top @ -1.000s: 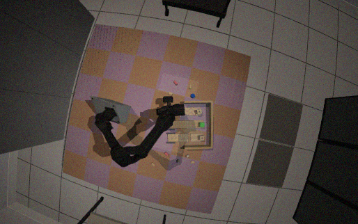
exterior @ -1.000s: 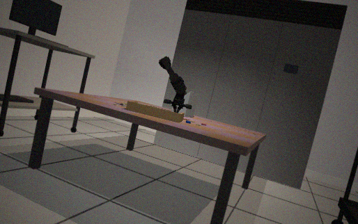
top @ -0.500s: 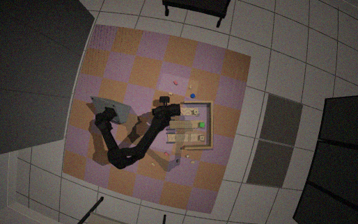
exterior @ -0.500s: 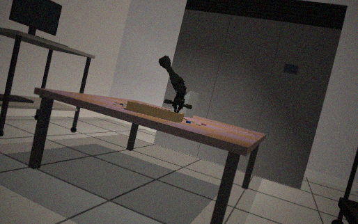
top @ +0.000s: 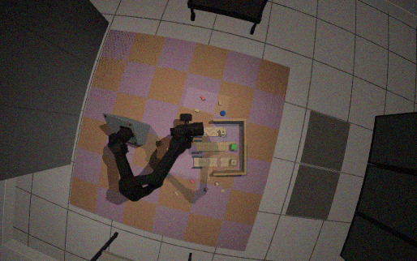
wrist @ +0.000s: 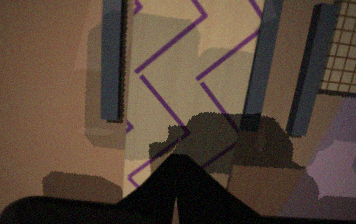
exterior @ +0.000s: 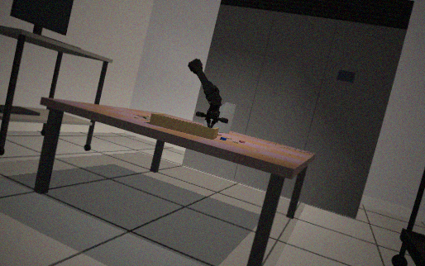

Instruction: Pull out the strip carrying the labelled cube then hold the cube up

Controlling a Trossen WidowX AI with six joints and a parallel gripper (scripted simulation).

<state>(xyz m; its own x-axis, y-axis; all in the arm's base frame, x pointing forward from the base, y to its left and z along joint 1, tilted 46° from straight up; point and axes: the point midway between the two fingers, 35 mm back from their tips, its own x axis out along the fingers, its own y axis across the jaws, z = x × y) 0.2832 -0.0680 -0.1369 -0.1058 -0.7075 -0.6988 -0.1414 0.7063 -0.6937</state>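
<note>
A strip with purple zigzags (top: 210, 130) (wrist: 165, 60) lies between blue guide rails and carries a pale marked block (top: 222, 132). My gripper (top: 199, 130) (exterior: 211, 125) (wrist: 177, 162) is shut, its tips low over the zigzag strip near its arm-side end, with nothing visible between them. The middle strip (top: 215, 146) (wrist: 347, 60) has a brown grid and bears a green cube (top: 234, 147). The third strip (top: 210, 162) carries another pale marked block (top: 234, 162) and seems to show a gap partway. The block on the zigzag strip sits nearer the arm than the other two. The markings are too small to read.
A tan wall (top: 244, 147) (exterior: 182, 125) encloses the strips' far ends and both sides. Blue rails (wrist: 112, 60) (wrist: 306, 75) flank the strips. A blue object (top: 222, 113) (exterior: 223, 139), a red piece (top: 203, 98) and several small bits lie outside the wall.
</note>
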